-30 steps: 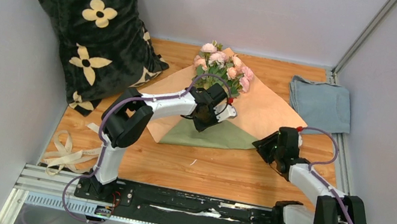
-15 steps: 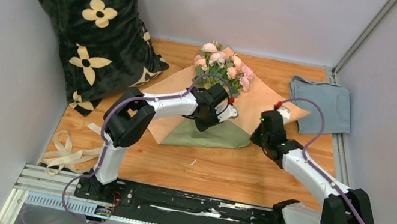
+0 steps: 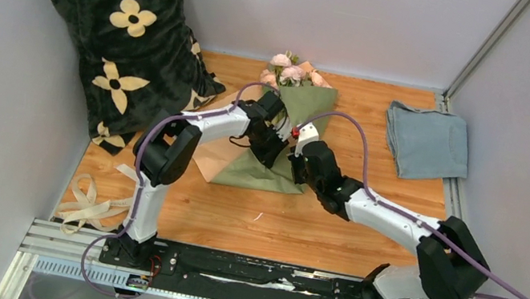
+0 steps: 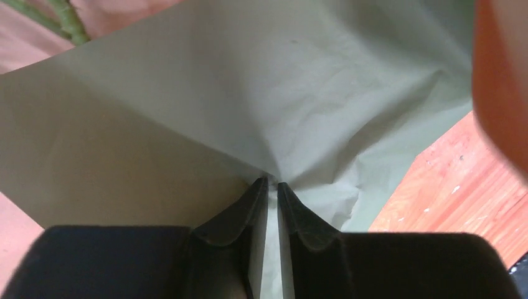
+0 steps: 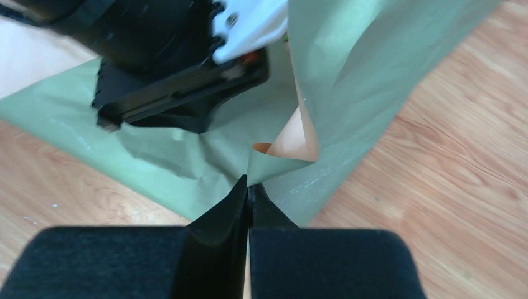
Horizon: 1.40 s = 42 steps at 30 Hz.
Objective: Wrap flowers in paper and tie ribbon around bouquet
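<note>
Swinging in from the right side of the wooden worktop [image 3: 329, 229] over the past second, the right gripper [image 5: 248, 185] has carried a corner of the large thin paper [image 3: 266, 174], sage-green on one face and peach-tan on the other. That corner now lies across the middle of the sheet, green face up, where the peach face showed before.

At the near left corner lies the long flat cream-beige ribbon [image 3: 86, 201] in loose loops, well apart from both arms. At the middle of the worktop the right gripper's fingers are pressed together on the folded-over paper corner. Just beside it, the left gripper [image 4: 272, 187] rests its slightly open fingers against the green face.

Toward the far edge, the small pale-pink flowers [image 3: 291, 73] with green leaves stick out above the folded paper. A black plush blanket [image 3: 113, 18] with cream flower prints fills the far left corner. A folded blue-grey cloth [image 3: 426, 140] lies by the right edge.
</note>
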Tool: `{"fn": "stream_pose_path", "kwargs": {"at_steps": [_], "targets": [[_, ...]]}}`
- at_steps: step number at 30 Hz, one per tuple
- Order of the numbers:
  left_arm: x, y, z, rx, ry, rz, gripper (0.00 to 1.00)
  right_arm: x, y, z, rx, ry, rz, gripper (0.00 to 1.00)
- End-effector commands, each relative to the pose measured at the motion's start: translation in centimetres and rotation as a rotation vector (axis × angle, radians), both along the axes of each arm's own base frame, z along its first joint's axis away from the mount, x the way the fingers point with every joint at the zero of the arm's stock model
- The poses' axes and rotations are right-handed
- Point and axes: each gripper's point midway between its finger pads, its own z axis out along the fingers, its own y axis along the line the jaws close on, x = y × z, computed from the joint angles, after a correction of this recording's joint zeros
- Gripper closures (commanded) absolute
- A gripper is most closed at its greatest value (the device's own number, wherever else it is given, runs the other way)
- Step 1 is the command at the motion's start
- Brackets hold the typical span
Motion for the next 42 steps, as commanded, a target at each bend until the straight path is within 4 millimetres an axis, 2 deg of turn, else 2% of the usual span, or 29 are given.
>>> {"fn": "stream_pose_path", "kwargs": {"at_steps": [1,5,9,12,14,17,18,22,26,28,30,35,36,37,38,40,42], "targets": [[1.2,-0.1,0.8,-0.142,0.058,0.083,0.75,-0.6,4.9,0.2,0.126,0.003,0.169,1.0],[3.3,1.2,3.6,-0.258,0.058,0.186,0.59,-0.8,5.6,-2.7,0.124,0.054,0.171,1.0],[5.6,3.4,7.6,-0.336,-0.014,0.265,0.4,-1.1,6.0,-5.4,0.085,0.107,0.19,1.0],[6.0,4.7,10.4,-0.408,-0.012,0.313,0.32,-1.3,6.3,-6.5,0.066,0.135,0.207,1.0],[5.5,4.9,11.2,-0.45,0.011,0.326,0.28,-1.5,6.6,-6.6,0.065,0.145,0.224,1.0],[4.4,4.5,11.1,-0.506,0.048,0.341,0.16,-1.5,6.7,-6.8,0.048,0.142,0.231,1.0],[3.9,4.3,10.5,-0.52,0.072,0.345,0.09,-1.6,6.7,-6.8,0.043,0.141,0.231,1.0],[3.7,4.3,8.2,-0.494,0.153,0.398,0.04,-1.7,6.7,-6.8,0.034,0.14,0.237,1.0],[3.4,3.8,6.1,-0.45,0.231,0.418,0.04,-2.0,6.6,-6.8,0.012,0.136,0.253,1.0],[3.5,3.6,5.5,-0.444,0.255,0.419,0.06,-1.7,6.3,-6.6,-0.01,0.119,0.239,1.0],[3.8,3.1,5.6,-0.457,0.266,0.409,0.14,-1.7,6.1,-6.5,-0.024,0.113,0.241,1.0],[4.3,2.1,7.0,-0.524,0.275,0.383,0.62,-1.8,6.0,-5.8,-0.05,0.093,0.266,1.0],[4.4,1.9,7.3,-0.536,0.276,0.372,0.75,-1.8,6.1,-5.6,-0.054,0.089,0.275,1.0],[4.3,1.7,7.6,-0.546,0.282,0.362,0.92,-1.9,6.2,-5.5,-0.058,0.09,0.283,1.0],[4.3,1.7,7.8,-0.548,0.283,0.354,0.99,-1.9,6.2,-5.3,-0.074,0.082,0.3,1.0],[4.2,2.1,7.7,-0.518,0.28,0.343,1.0,-2.3,6.2,-5.0,-0.087,0.086,0.332,0.93],[4.2,3.4,7.1,-0.459,0.266,0.354,1.0,-3.0,6.5,-4.4,-0.082,0.099,0.383,0.74]]}}
